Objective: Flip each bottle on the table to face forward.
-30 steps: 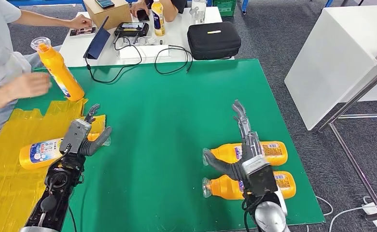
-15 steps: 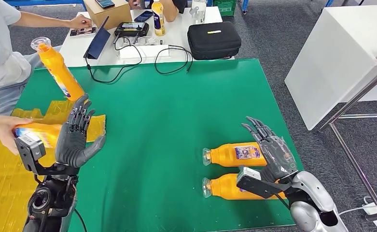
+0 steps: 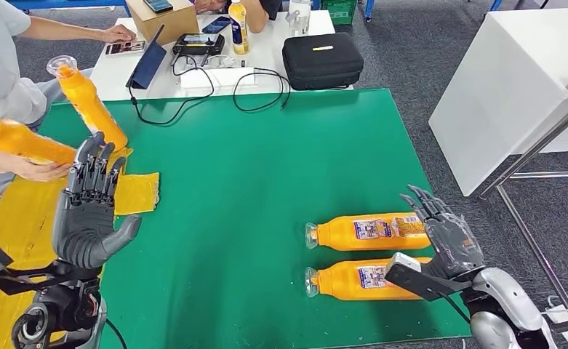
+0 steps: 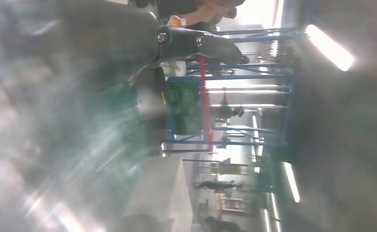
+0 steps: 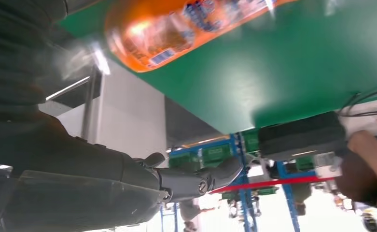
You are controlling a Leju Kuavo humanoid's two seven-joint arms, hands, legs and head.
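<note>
Green mat (image 3: 266, 182) mid is bare, plenty of room. 2 bottles (image 3: 368, 234) lying side by side nr right edge, labels up. Right hand (image 3: 444, 236) raised beside them, fingers spread, holding nothing. Left hand (image 3: 88, 211) up nr left edge, palm open, fingers apart.

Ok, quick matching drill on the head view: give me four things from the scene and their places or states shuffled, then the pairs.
Things:
1. far lying bottle
2. upright bottle
3. left hand
4. black case

Places or states:
A. on the white table beyond the green mat
B. raised, fingers spread, holding nothing
C. on its side next to the right hand, cap pointing left
D. standing at the mat's far left corner

Pairs: 1-C, 2-D, 3-B, 4-A
</note>
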